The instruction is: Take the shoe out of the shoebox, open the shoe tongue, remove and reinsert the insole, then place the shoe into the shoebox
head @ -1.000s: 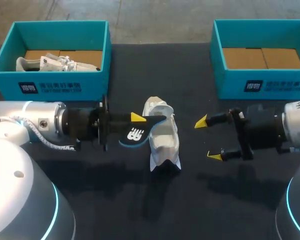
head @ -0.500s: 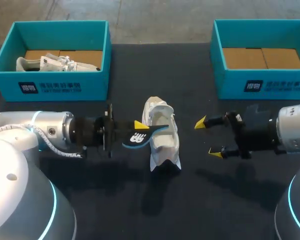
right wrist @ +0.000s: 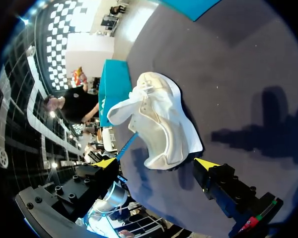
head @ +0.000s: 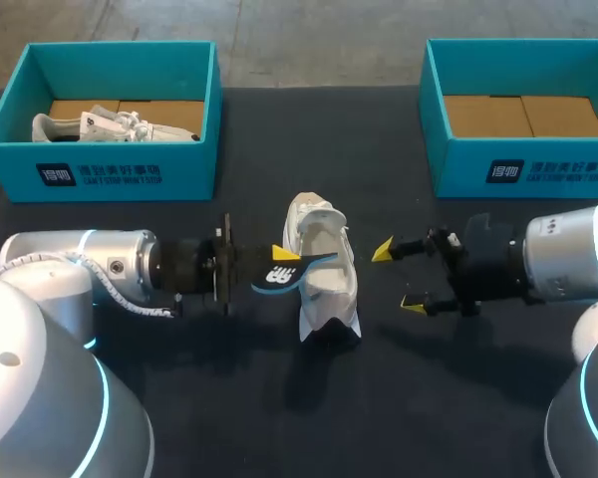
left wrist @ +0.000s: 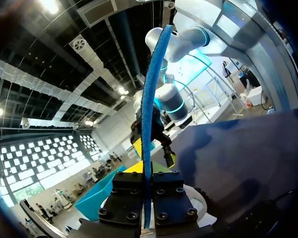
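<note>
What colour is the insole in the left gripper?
The insole is black with a white logo and a blue edge; head view shows it best.

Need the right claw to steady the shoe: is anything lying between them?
Nothing visible. Only bare table separates the open right claw from the white shoe; the insole in the left claw sits at the shoe's other side.

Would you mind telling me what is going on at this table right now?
The left gripper is shut on a thin black insole with a blue underside, its far end at the opening of the white sneaker lying on the dark table. The right gripper is open on the sneaker's other side, touching nothing. The far-left teal shoebox holds a second white shoe; the far-right teal shoebox holds no shoe.
</note>
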